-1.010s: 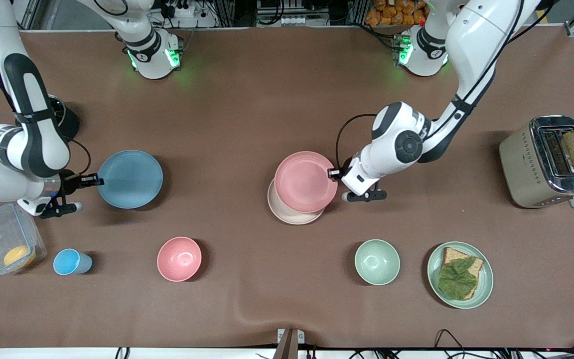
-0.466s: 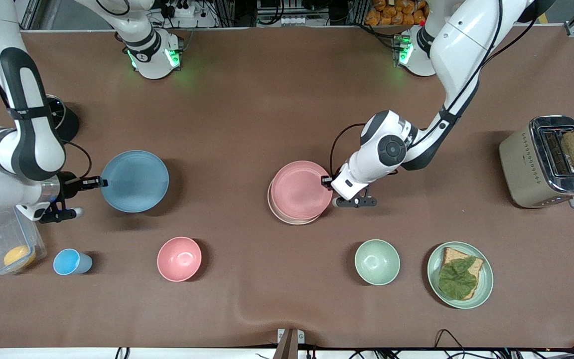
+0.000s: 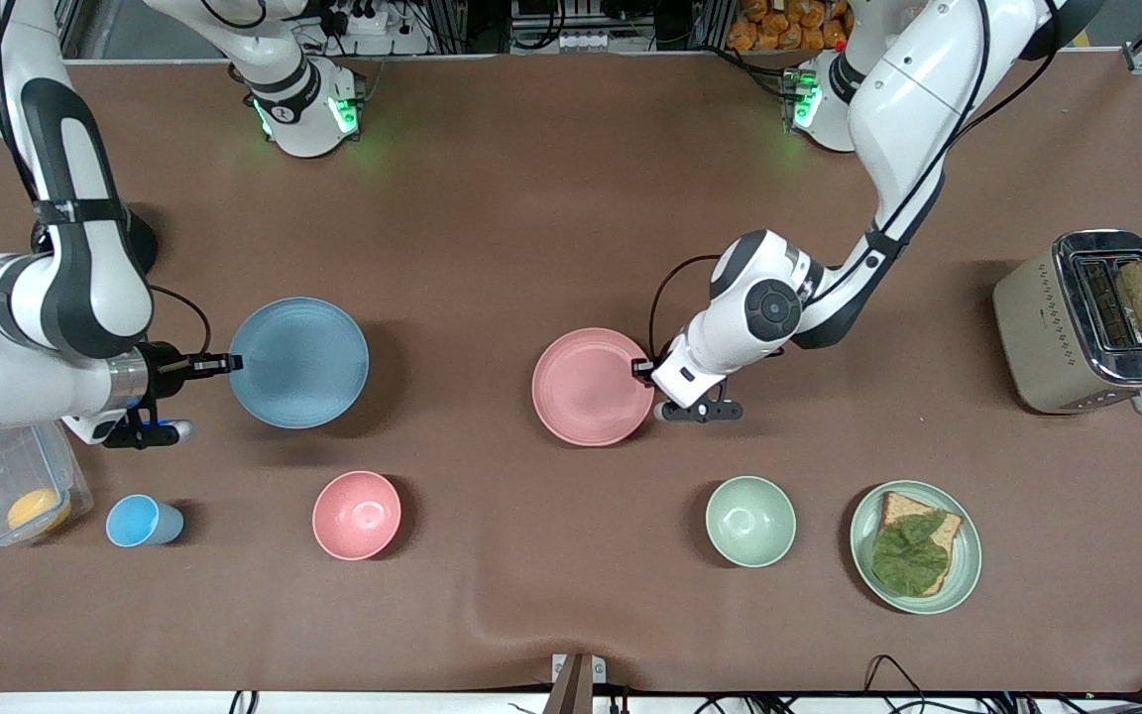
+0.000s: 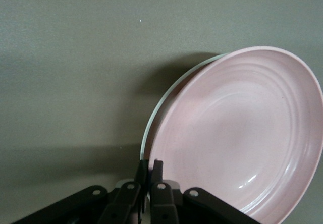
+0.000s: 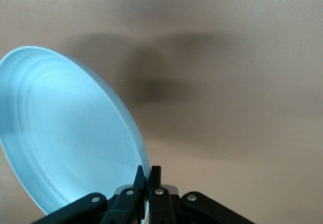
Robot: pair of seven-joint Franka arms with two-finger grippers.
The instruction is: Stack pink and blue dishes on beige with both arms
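The pink plate (image 3: 591,386) is pinched by the left gripper (image 3: 642,369) over the beige plate (image 4: 169,95); the blue plate (image 3: 298,362) is clamped by the right gripper (image 3: 226,364) above the table (image 3: 492,218).

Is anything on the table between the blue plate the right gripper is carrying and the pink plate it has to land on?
Nothing visible. The right gripper holds the blue plate by its rim; only bare table lies between it and the pink plate, pinched by the left gripper.

We are seeing even, bright overhead light on the worktop (image 3: 492,228). Soft shadows are pooling beside the dishes; wrist views are looking dimmer.
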